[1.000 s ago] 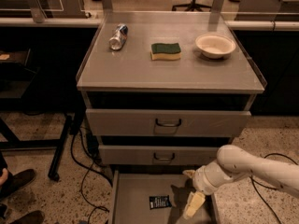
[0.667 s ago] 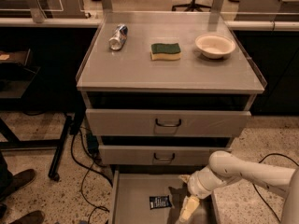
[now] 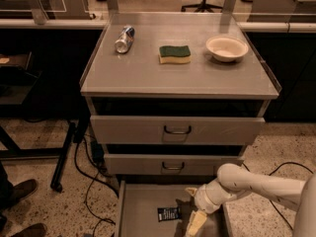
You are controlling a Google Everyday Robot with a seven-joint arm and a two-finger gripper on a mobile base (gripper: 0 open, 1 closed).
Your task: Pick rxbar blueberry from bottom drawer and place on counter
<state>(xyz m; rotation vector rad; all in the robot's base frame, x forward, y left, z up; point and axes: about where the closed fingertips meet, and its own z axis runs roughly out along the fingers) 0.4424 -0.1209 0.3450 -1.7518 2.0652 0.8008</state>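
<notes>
The rxbar blueberry [image 3: 169, 214] is a small dark wrapper with white lettering, lying flat on the grey floor of the open bottom drawer [image 3: 138, 209]. My gripper [image 3: 193, 209] hangs inside that drawer just right of the bar, its cream fingers [image 3: 196, 222] pointing down toward the left, apart from the bar. The white arm reaches in from the right edge. The counter [image 3: 148, 75] is the flat grey top of the cabinet above.
On the counter lie a can [image 3: 124, 39] on its side, a green-and-yellow sponge [image 3: 175, 54] and a white bowl [image 3: 226, 48]. Two handled drawers [image 3: 177, 130] sit above the open one. Cables [image 3: 91, 181] and a dark frame leg [image 3: 64, 154] lie left of the cabinet.
The arm and gripper have shifted left, closer to the bar in the bottom drawer. The bar has not moved.
</notes>
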